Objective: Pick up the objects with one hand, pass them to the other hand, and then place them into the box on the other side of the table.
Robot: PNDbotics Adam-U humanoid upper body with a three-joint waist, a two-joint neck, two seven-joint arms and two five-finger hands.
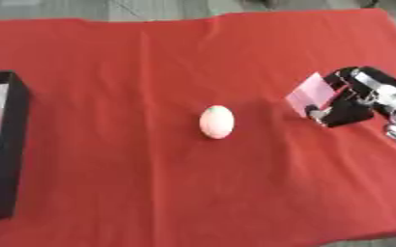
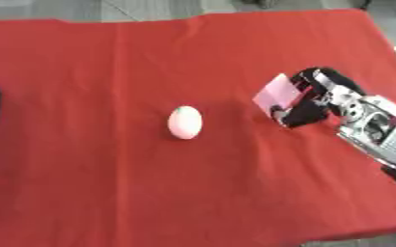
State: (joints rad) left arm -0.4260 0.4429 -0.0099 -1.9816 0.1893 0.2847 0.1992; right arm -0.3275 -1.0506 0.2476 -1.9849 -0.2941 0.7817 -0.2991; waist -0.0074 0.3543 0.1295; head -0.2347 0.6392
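Red cloth [image 1: 150,193] everywhere; right hand [image 2: 319,99] at 3 o'clock pinching a pink block [image 2: 275,92]. Pale ball [image 1: 217,122] sits dead centre, black box [image 1: 11,144] at 9 o'clock.

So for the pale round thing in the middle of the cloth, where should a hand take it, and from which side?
Across its middle, coming down from above. The round object lies alone on the red cloth, so fingers and thumb can close on its left and right flanks. The right hand already holds a pink block, so it is not free.
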